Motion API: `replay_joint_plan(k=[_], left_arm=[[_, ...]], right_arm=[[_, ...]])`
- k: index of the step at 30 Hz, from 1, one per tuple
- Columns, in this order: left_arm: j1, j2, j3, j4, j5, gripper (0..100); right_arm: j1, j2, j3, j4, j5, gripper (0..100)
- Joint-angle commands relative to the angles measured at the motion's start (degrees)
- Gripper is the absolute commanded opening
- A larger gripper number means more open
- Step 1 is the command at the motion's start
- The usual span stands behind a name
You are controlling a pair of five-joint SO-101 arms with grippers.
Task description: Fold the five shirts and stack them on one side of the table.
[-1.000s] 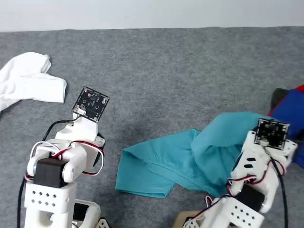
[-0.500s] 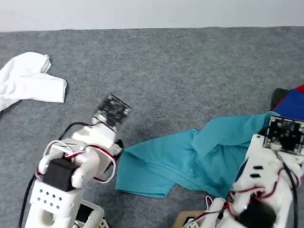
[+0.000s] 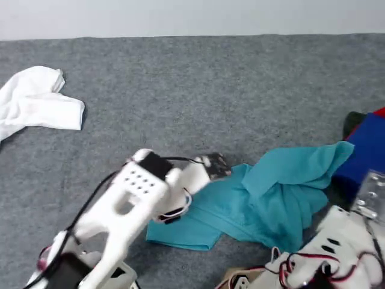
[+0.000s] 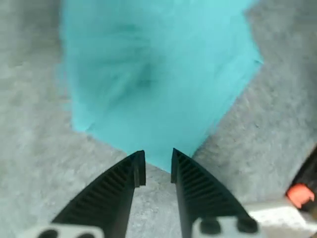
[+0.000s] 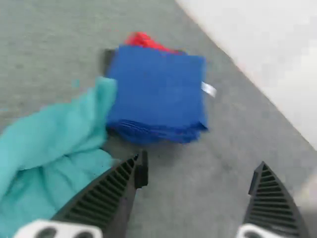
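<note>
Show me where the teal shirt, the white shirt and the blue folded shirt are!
teal shirt [image 3: 283, 192], high view, on its bunched-up middle.
white shirt [image 3: 36, 105], high view, on its crumpled middle.
blue folded shirt [image 5: 158, 91], right wrist view, on its flat top.

Teal shirt [image 3: 271, 195]: unfolded and rumpled, lying at the near right of the table [image 3: 198, 90], one end flat, the other bunched up with a corner reaching onto the blue shirt [image 3: 368, 150]. Blue shirt: folded into a neat square at the right edge, topping a stack with a red shirt [image 3: 380, 112] and a dark shirt [image 3: 353, 123] peeking out beneath it on the far side. White shirt [image 3: 36, 105]: loose crumpled heap at the left edge, well apart from the rest.
</note>
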Motion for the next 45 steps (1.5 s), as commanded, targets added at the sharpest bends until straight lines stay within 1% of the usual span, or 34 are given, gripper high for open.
replay_joint_plan(k=[1, 4, 6, 8, 11, 15, 23, 28, 31, 35, 36, 41, 45], left_arm=[[1.67, 3.87, -4.7, 1.14, -3.16, 10], [1.67, 6.24, -6.2, -0.44, -5.27, 10], [1.85, 7.3, -7.08, -1.41, -5.54, 13], [1.85, 8.26, -7.96, -3.08, -5.54, 16], [1.85, 10.2, -8.92, -5.8, -5.54, 17], [1.85, 13.89, -11.74, -7.91, -5.54, 17], [1.93, 25.93, -19.3, -7.74, -5.54, 17], [1.76, 31.91, -20.09, -7.74, -5.36, 17], [1.41, 33.49, -20.18, -7.91, -5.27, 12], [-0.35, 32.44, -21.23, -7.65, -5.27, 1], [-1.14, 31.74, -21.67, -7.3, -5.27, 0], [-6.15, 25.76, -26.33, -1.67, -5.45, 0], [-12.66, 21.36, -31.78, 1.93, -5.54, 0]], right_arm=[[7.34, 0.92, -2.46, 0.22, 3.69, 32.0], [11.38, 0.92, -2.46, 0.22, 7.03, 32.0], [13.67, 0.84, -2.64, 0.22, 8.53, 32.0], [15.43, 0.84, -2.73, 0.22, 9.58, 32.0], [17.01, 0.84, -2.73, 0.22, 9.76, 32.0], [17.27, 0.57, -2.9, 0.22, 10.46, 32.0], [17.01, -5.32, -2.81, 0.22, 10.73, 32.0], [17.19, -6.02, -2.64, 0.22, 13.71, 32.0], [17.27, -6.2, -2.64, 0.22, 13.71, 32.0], [17.27, -6.2, -2.55, 0.22, 13.71, 32.0], [17.27, -6.11, -2.55, 0.22, 13.71, 32.0], [17.27, -6.11, -2.55, 0.22, 13.71, 32.0], [17.27, -6.02, -2.46, 0.22, 13.71, 32.0]])
